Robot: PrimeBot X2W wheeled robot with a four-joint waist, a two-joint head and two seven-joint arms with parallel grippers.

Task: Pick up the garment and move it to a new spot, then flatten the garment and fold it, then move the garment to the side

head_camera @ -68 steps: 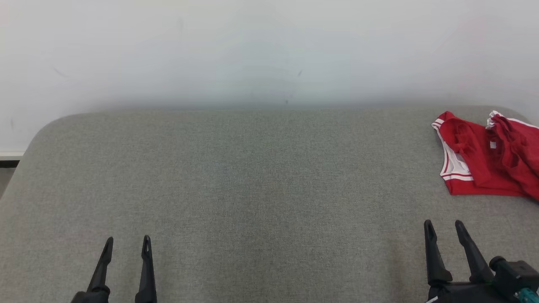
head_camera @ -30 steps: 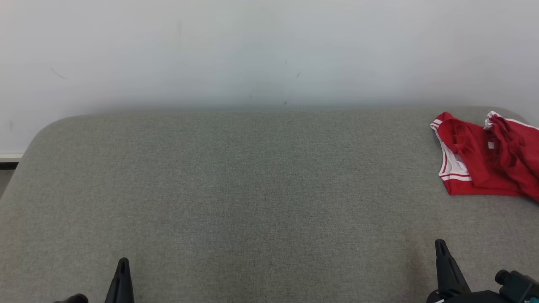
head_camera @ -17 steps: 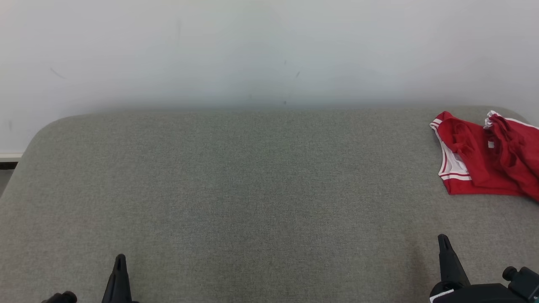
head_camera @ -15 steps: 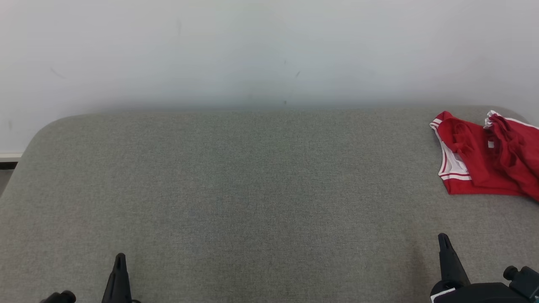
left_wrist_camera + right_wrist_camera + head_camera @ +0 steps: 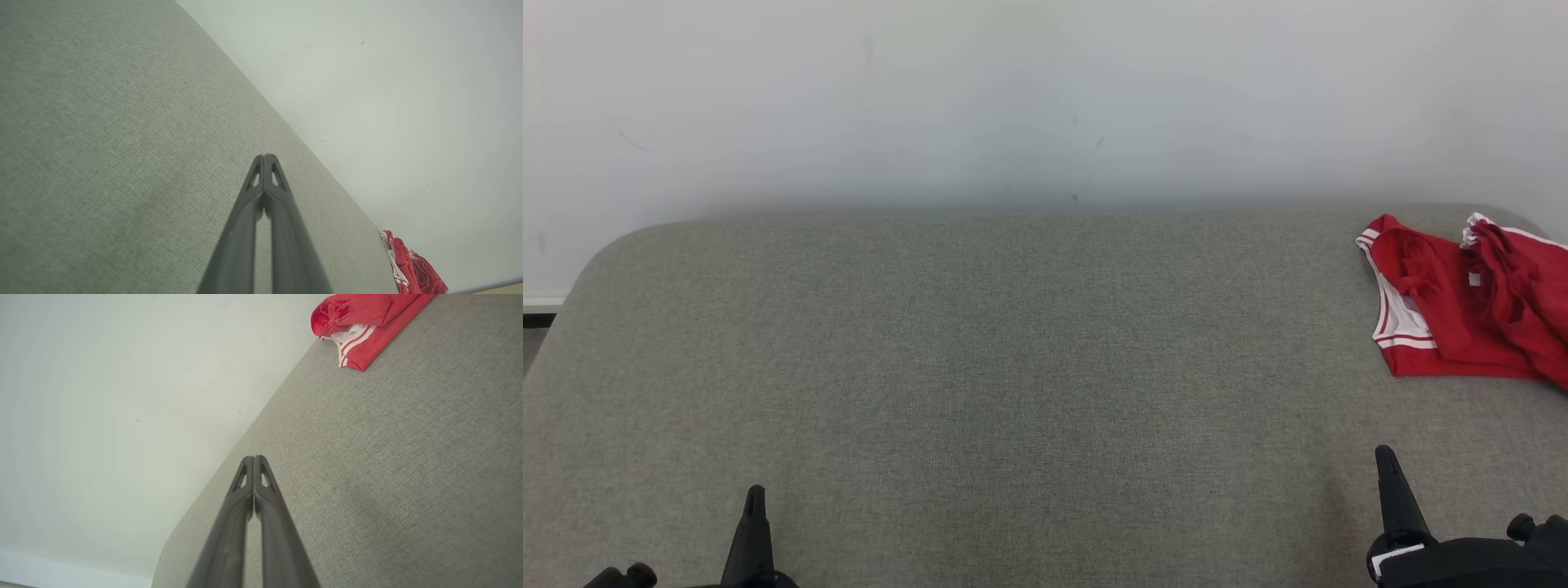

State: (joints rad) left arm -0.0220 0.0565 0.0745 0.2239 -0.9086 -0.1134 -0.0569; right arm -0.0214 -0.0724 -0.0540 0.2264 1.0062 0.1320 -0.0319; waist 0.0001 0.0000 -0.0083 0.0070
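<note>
A red garment [image 5: 1474,310] with white striped trim lies crumpled at the far right of the grey padded table [image 5: 1013,367], partly cut off by the head view's edge. It also appears as the garment [image 5: 363,322] in the right wrist view and the garment [image 5: 412,269] in the left wrist view. My left gripper [image 5: 754,496] sits at the lower left, shut, with nothing in it [image 5: 264,157]. My right gripper [image 5: 1383,456] sits at the lower right, shut and empty [image 5: 254,458], well short of the garment.
A plain pale wall [image 5: 1045,98] rises behind the table's rounded far edge. A strip of floor and skirting [image 5: 535,314] shows past the table's left corner. Bare grey fabric stretches between both grippers and the garment.
Both grippers have shut and dropped back toward the bottom edge, then crept slightly upward again. The garment has not moved.
</note>
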